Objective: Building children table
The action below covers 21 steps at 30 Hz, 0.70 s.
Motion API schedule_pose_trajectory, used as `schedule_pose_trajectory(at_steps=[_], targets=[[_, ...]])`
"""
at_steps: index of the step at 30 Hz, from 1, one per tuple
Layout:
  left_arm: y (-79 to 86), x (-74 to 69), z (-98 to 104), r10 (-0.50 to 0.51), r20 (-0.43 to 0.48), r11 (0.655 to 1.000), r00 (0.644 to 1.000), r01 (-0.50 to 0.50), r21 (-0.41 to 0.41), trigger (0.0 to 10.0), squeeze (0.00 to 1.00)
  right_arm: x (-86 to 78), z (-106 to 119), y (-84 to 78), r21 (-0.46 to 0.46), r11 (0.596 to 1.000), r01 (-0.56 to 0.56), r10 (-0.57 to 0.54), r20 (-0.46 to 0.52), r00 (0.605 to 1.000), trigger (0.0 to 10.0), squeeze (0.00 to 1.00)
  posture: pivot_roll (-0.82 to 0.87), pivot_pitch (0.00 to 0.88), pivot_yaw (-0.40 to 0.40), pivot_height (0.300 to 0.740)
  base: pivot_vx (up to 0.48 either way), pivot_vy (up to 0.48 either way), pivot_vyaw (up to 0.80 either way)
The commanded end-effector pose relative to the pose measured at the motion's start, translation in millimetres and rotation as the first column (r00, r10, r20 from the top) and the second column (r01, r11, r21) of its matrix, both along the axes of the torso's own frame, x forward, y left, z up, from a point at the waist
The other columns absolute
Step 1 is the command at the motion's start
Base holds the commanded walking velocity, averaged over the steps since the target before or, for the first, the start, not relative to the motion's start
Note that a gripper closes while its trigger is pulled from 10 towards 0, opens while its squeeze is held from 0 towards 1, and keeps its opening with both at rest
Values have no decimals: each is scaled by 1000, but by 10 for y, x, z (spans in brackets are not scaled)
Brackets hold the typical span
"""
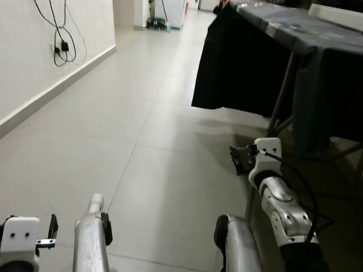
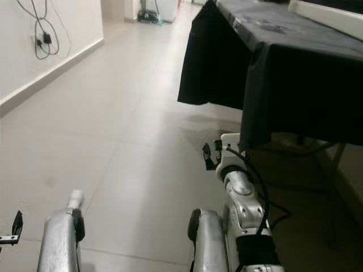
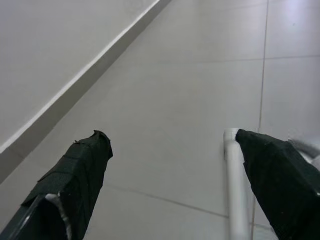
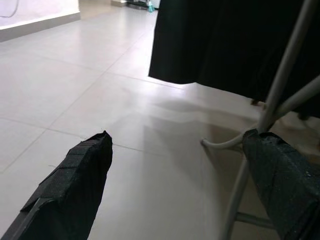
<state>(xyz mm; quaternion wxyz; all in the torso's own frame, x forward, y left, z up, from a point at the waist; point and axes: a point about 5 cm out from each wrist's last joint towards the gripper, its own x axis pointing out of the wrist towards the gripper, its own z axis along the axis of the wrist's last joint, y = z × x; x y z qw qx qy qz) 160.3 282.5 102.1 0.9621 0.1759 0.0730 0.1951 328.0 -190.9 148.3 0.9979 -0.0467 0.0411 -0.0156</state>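
My left gripper (image 3: 172, 136) hangs low over the pale tiled floor (image 1: 142, 141), open, with nothing between its black fingers (image 3: 80, 175). A silver tube with a white tip (image 1: 95, 205) runs close beside it; I cannot tell what it is. My right gripper (image 4: 177, 136) is open too and holds nothing. It is held low beside the metal legs (image 4: 280, 85) of a table draped in dark cloth (image 1: 317, 39). A white flat piece (image 1: 340, 14) lies on that table's far right corner.
A white wall with a skirting board (image 1: 51, 90) runs along the left, with black cables and a plug (image 1: 63, 46) hanging on it. The corridor stretches ahead to small objects at its far end (image 1: 159, 24). The draped cloth (image 1: 238, 62) hangs only partway to the floor.
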Motion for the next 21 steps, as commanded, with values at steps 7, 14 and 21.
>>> schedule_pose_trajectory(at_steps=[7, 14, 21], targets=[[112, -100, -15, 26, -25, 1000, 999, -25, 13, 10000, 0, -18, 39, -19, -8, 1000, -1, 1, 26, 1000, 10000, 0, 1, 0, -131, 300, 0, 0, 0], [225, -278, -288, 49, -156, 996, 986, -59, -63, 10000, 0, -9, 103, -144, -51, 998, 25, -24, 15, 1000, 10000, 0, -45, 0, -146, 300, 0, 0, 0], [45, -330, -568, -95, -255, 979, 962, 45, -197, 10000, 0, -17, 231, -259, -108, 994, 35, -35, -1, 999, 10000, 0, -99, 21, -165, 300, 0, 0, 0]])
